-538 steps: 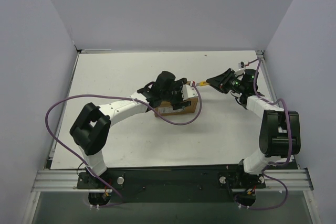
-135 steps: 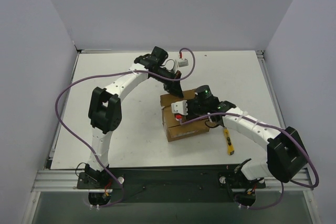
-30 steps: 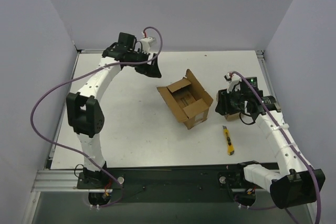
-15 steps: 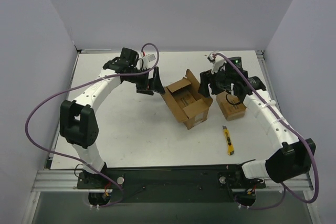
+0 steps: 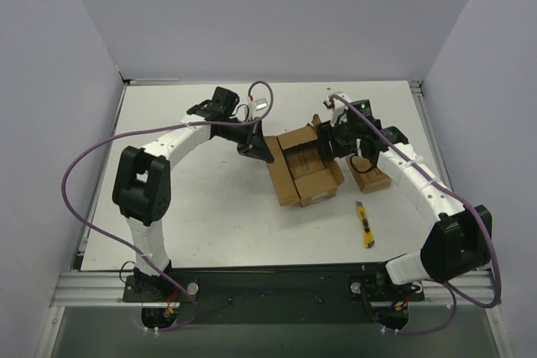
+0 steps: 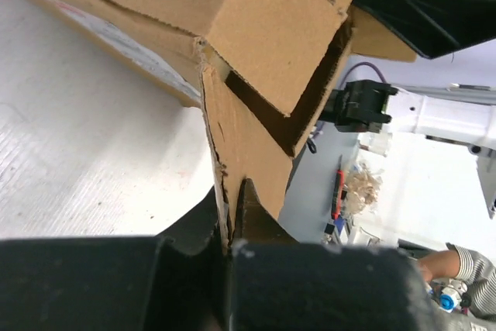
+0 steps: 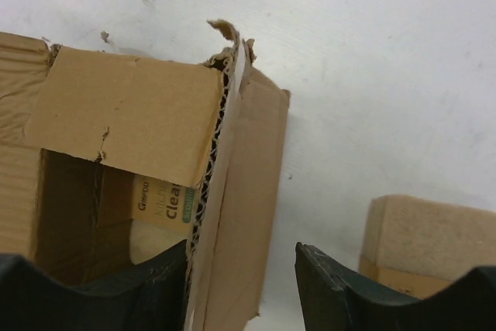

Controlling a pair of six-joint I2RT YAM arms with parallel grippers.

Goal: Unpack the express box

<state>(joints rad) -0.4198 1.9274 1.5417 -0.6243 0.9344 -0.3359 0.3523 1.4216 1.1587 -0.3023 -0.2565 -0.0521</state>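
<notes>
From above: opened already, flaps spread, the express box (image 5: 315,182) near the worktop's middle; probably part emptied, with a smaller box (image 5: 370,175) out beside it toward the right edge. Left wrist: left gripper (image 6: 231,226) clenched on a flap's edge. Right wrist: right gripper (image 7: 240,269) released, straddling the box's wall, cardboard against one finger only; labelled packet (image 7: 163,205) inside, not yet lifted out.

Overhead; wrist close-ups sharing express box (image 5: 284,175)

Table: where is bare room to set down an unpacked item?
Bare: table near-left of the express box, and the far strip behind it. Crowded: right side, with small box and yellow knife.
</notes>
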